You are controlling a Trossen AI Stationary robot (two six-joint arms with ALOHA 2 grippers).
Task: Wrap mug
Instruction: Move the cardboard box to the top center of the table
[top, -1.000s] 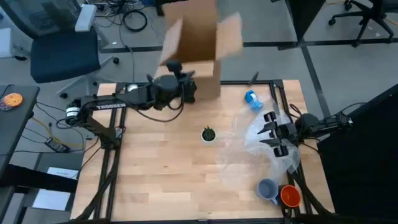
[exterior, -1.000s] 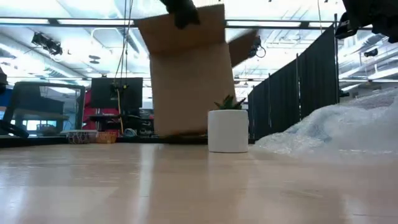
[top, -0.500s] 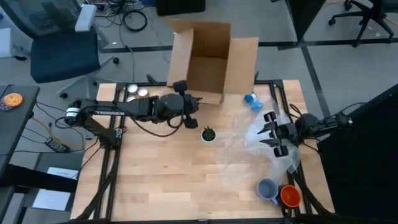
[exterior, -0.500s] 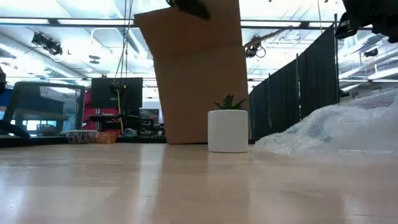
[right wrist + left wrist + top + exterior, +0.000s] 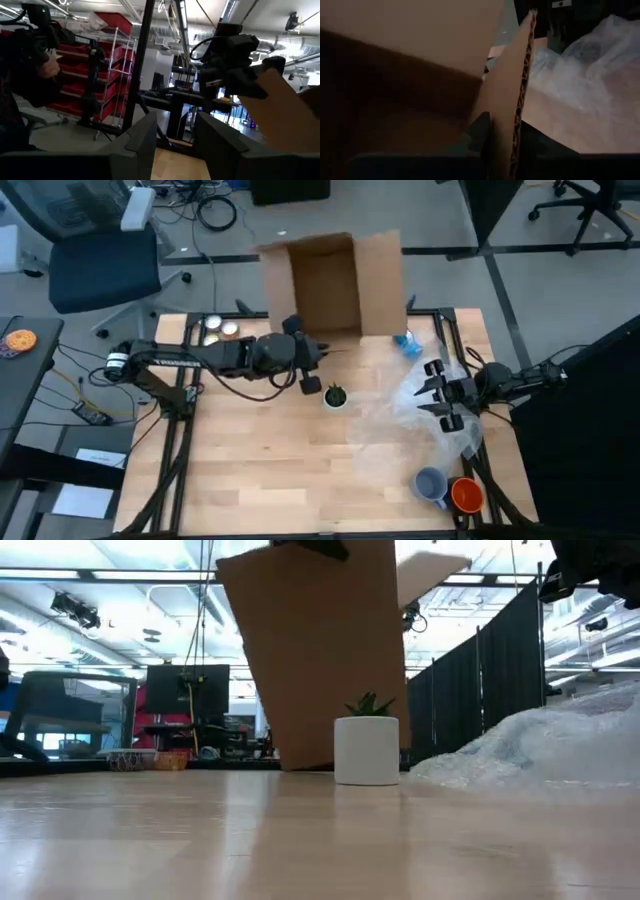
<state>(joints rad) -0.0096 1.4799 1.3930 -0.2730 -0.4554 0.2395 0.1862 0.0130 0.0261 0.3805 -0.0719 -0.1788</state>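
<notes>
Two mugs stand at the near right corner: a blue-grey mug [image 5: 430, 483] and an orange one [image 5: 467, 495]. Crumpled clear bubble wrap [image 5: 415, 415] lies beside them on the right half of the table. My right gripper [image 5: 441, 394] hovers open above the wrap and touches nothing. A brown cardboard box [image 5: 328, 280], open at the top, stands tilted at the far edge. My left gripper [image 5: 307, 368] is shut on the box's upper rim. My left gripper pinches one cardboard wall of the box at its cut top edge [image 5: 524, 95], with one finger [image 5: 480, 129] inside the box and the other outside. The box leans over, its bottom edge [image 5: 305, 766] down at the table's far side.
A small white pot with a green plant [image 5: 335, 395] stands mid-table, just near of the box. A blue object [image 5: 405, 340] lies at the far right by the wrap. Round rolls [image 5: 215, 328] sit at the far left. The near left of the wooden table [image 5: 240, 470] is bare.
My left gripper has gone toward the table's near edge and right, still shut on the box. The box has come down from the air, moved right and turned, and now leans with its bottom edge at the table's far side.
</notes>
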